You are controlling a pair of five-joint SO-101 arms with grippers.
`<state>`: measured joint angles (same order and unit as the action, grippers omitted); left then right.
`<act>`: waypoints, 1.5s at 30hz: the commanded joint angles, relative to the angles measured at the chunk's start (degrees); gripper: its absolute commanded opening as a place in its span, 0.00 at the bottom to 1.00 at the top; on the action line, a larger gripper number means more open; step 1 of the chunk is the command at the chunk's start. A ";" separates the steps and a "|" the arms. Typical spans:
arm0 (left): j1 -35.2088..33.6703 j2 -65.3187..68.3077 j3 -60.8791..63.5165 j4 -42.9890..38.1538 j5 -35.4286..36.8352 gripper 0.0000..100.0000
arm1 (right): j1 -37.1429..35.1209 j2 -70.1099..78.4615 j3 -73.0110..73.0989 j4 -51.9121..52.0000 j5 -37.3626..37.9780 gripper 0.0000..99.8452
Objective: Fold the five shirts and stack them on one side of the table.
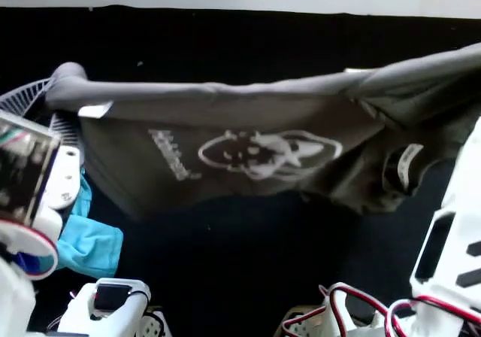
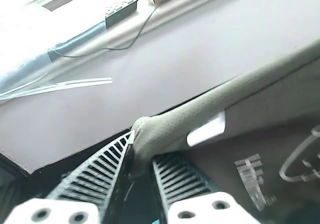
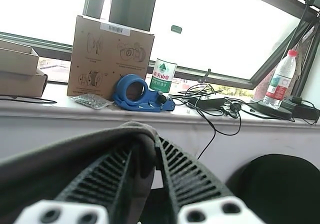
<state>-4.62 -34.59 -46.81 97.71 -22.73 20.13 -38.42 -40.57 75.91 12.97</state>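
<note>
Since the soft grey fabric shirt with a white printed figure (image 1: 225,126) hangs light and limp, stretched in the air above the black table (image 1: 225,40), you should take it by the top hem. The left gripper (image 2: 140,149) and the right gripper (image 3: 147,144) each clench one end. A crumpled turquoise garment (image 1: 94,243) lies near its lower corner, and a cluttered white windowsill (image 3: 60,110) runs behind.

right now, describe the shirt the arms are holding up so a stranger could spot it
Look above the black table, where a cloth hangs stretched in the air. That is the grey shirt, pinched by the left hand at one end and the right hand at the other. Unlike the turquoise cloth nearby, it is grey with a white oval print.
</note>
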 commanded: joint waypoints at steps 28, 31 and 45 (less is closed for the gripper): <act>-0.66 -3.30 24.75 -4.66 -0.26 0.01 | -0.04 0.13 11.30 -3.47 -4.84 0.01; -0.66 -7.25 27.30 -4.92 -0.35 0.01 | 0.04 0.13 7.16 -3.38 -4.84 0.01; -0.75 -20.35 27.30 -4.92 -0.35 0.01 | 0.31 0.04 -9.54 -3.03 -4.84 0.01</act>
<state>-4.62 -54.55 -19.30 94.11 -22.73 20.13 -38.51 -48.13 74.33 8.31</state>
